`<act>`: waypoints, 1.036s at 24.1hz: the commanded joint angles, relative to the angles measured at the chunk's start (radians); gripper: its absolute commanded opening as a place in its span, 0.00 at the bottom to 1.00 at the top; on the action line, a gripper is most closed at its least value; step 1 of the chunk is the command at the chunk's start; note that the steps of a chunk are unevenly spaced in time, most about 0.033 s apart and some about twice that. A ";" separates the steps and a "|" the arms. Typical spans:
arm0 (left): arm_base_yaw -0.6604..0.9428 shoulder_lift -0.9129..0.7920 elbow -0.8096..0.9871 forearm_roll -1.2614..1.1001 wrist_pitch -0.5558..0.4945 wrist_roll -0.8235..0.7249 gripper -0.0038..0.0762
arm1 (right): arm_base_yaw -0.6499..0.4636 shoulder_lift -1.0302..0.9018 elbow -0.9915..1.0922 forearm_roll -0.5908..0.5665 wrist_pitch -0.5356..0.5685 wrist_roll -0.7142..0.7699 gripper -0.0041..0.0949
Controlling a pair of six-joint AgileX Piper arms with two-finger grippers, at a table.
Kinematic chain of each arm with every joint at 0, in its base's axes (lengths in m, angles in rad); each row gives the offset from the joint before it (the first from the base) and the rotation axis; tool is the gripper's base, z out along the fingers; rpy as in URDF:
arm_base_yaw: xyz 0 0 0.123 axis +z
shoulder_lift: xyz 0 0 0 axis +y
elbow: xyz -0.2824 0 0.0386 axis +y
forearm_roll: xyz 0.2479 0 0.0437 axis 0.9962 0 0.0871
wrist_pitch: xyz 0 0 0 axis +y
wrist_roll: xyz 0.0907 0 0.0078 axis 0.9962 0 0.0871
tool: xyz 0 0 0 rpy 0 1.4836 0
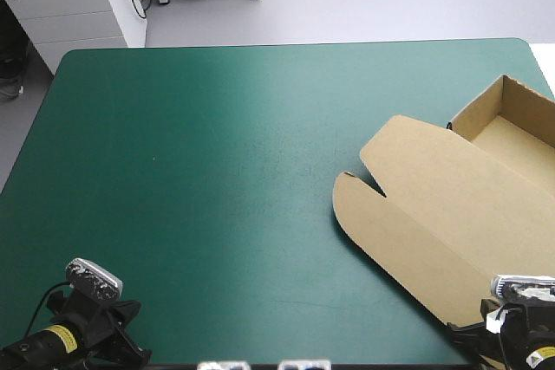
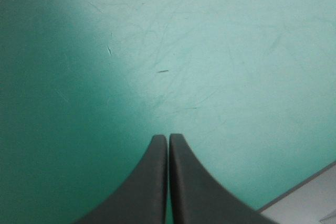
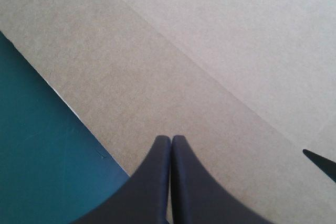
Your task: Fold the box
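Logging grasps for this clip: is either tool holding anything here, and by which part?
Nothing is held. The left tool is shut over bare teal-green cover; the right tool is shut above the box's flat lid.

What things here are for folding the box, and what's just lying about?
For the job: brown box, an open tray with its lid flat; left gripper; right gripper.
Just lying about: only the teal-green cover.

Soft light; teal-green cover dimmer toward left edge, paler sheen mid-table; box evenly lit.
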 commanded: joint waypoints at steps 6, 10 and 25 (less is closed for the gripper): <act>-0.007 0.011 -0.025 -0.012 -0.044 0.001 0.04 | 0.000 0.005 -0.016 0.014 -0.041 -0.032 0.03; -0.007 0.011 -0.025 -0.012 -0.044 0.001 0.04 | 0.000 0.005 -0.016 0.014 -0.043 -0.037 0.03; -0.007 0.011 -0.025 -0.012 -0.044 0.001 0.04 | 0.000 0.005 -0.016 0.014 -0.043 -0.037 0.03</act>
